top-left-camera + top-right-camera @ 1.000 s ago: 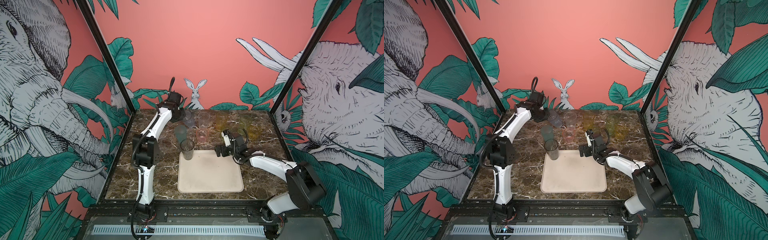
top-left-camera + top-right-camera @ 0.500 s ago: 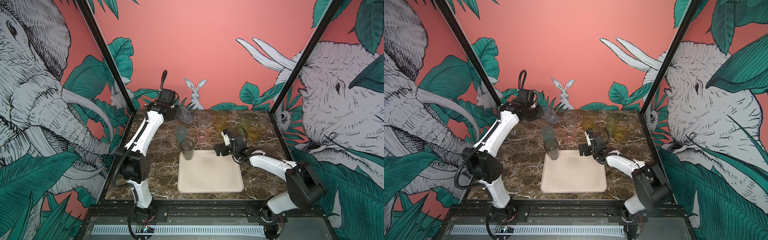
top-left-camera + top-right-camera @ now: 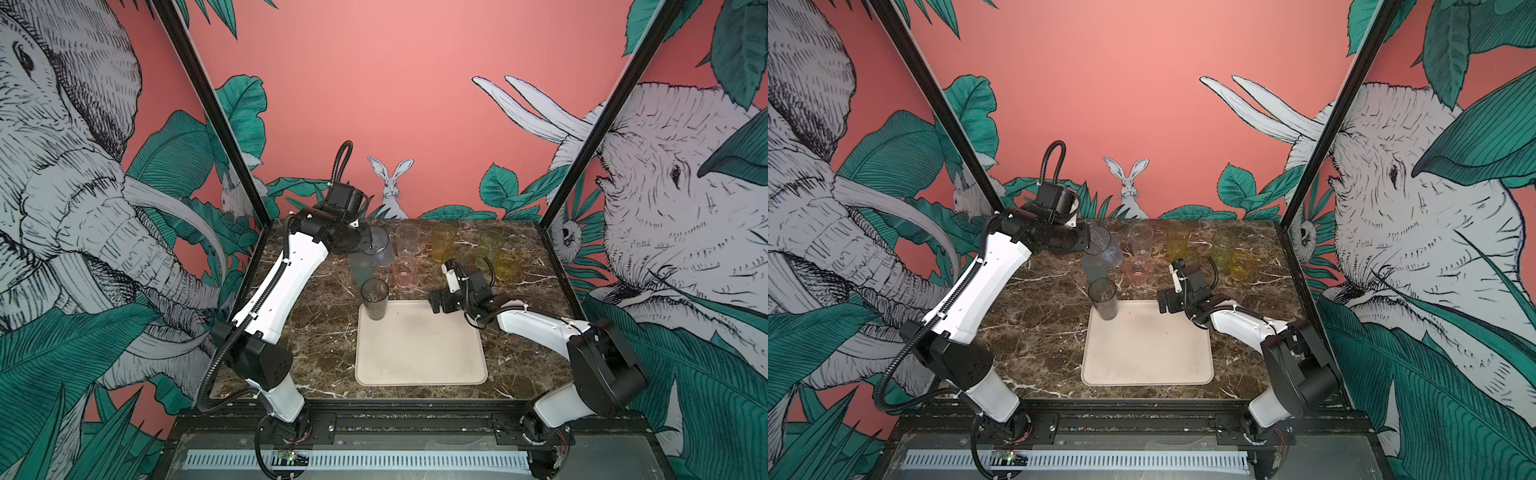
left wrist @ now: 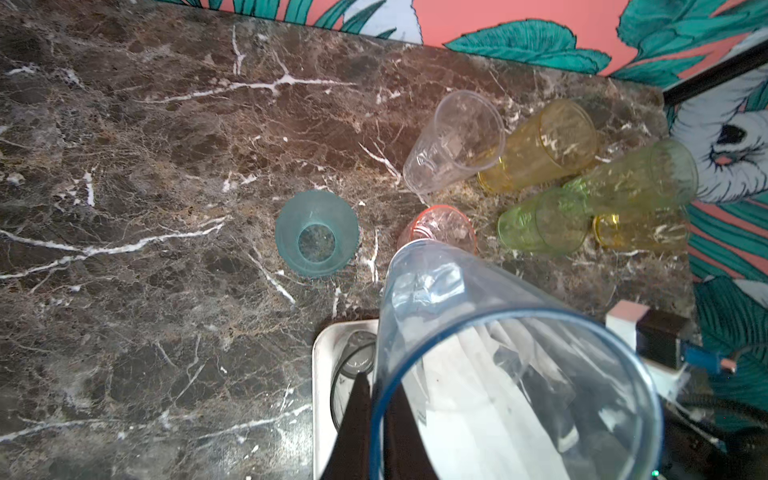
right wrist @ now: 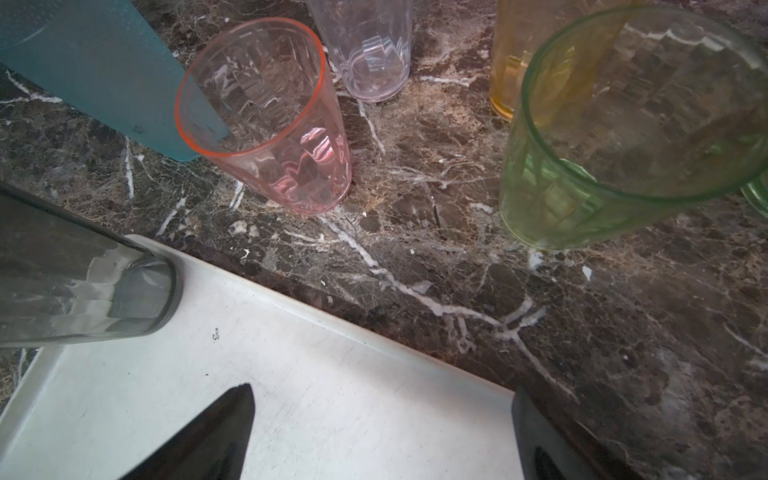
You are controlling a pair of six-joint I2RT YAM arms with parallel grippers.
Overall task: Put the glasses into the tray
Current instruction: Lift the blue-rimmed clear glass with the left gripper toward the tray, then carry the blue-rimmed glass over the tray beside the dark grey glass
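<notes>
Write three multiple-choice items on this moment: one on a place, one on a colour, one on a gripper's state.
1. Where is the smoky grey glass?
A. lying in the tray's middle
B. upright in the far left corner of the tray
C. held in the air

2. What colour is the glass in the left gripper?
A. pink
B. amber
C. blue

3. How is the right gripper?
A. open, empty
B. shut on a glass
C. shut, empty

Answers:
1 B: both top views show its base inside the tray's rim at that corner.
2 C: the left wrist view shows the blue glass pinched at its rim.
3 A: its jaws stand wide apart over the tray with nothing between them.
</notes>
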